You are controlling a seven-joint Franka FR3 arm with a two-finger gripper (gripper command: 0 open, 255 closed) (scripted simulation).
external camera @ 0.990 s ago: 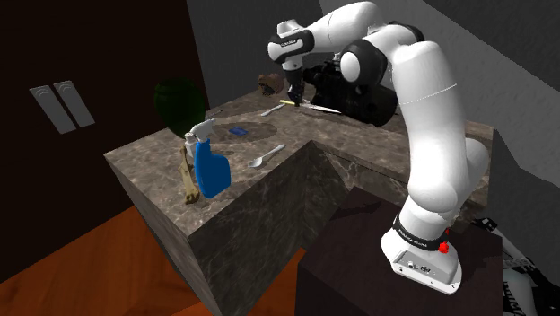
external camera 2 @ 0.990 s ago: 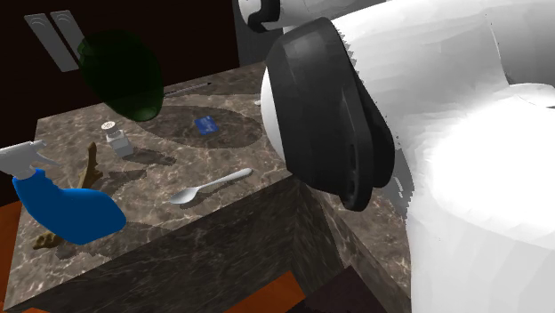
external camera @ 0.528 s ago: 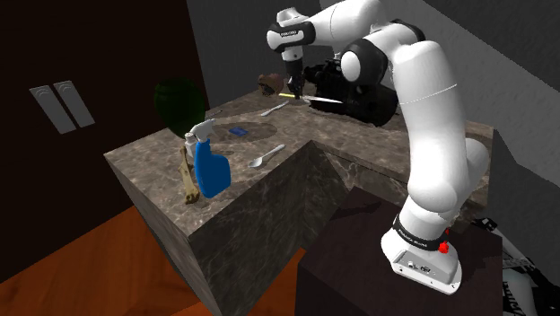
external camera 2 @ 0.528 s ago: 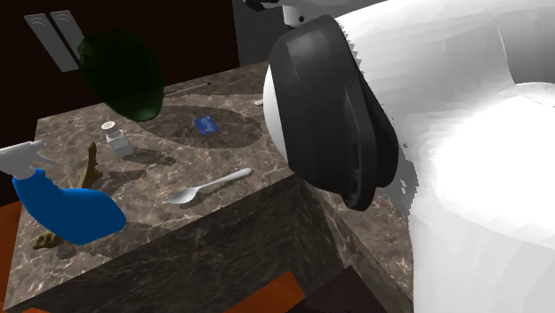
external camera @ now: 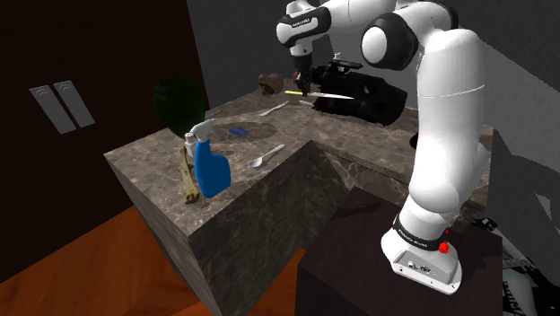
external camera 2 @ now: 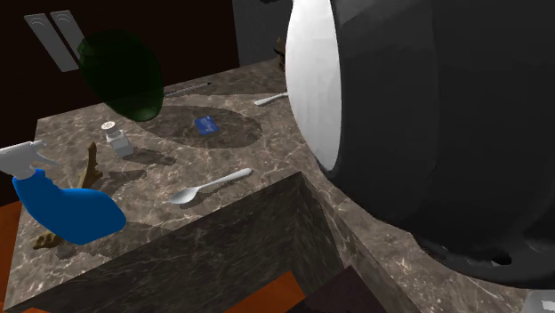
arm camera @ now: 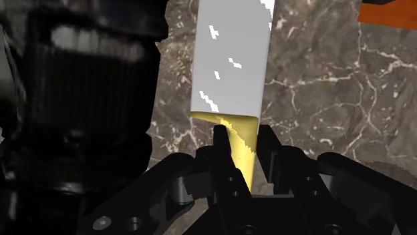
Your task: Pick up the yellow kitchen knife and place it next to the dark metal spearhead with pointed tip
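Note:
My gripper (external camera: 303, 87) is shut on the yellow handle of the kitchen knife (external camera: 321, 94), holding it in the air above the far end of the marble counter (external camera: 269, 193). Its pale blade points to the shoulder view's right, beside a black appliance. In the wrist view the yellow handle (arm camera: 238, 137) is clasped between the two black fingers (arm camera: 268, 143), and the grey blade (arm camera: 230, 60) runs away from the gripper (arm camera: 238, 143). The spearhead (external camera: 186, 175) is a black pointed piece lying on the counter's right part, mostly hidden behind my arm; it shows as spearhead (external camera 2: 87, 169) across the table.
A black appliance (external camera: 363, 97) stands beside the blade. On the counter lie a spoon (external camera: 267, 155), a second utensil (external camera: 274, 109), a small blue item (external camera: 238, 131) and a white shaker (external camera 2: 116, 140). A dark green round object (external camera: 179, 100) stands behind. My arm's elbow (external camera 2: 427, 133) blocks the second exterior view's right.
The gripper has risen with the knife and shifted to the shoulder view's right. The elbow has swung closer to the second exterior camera.

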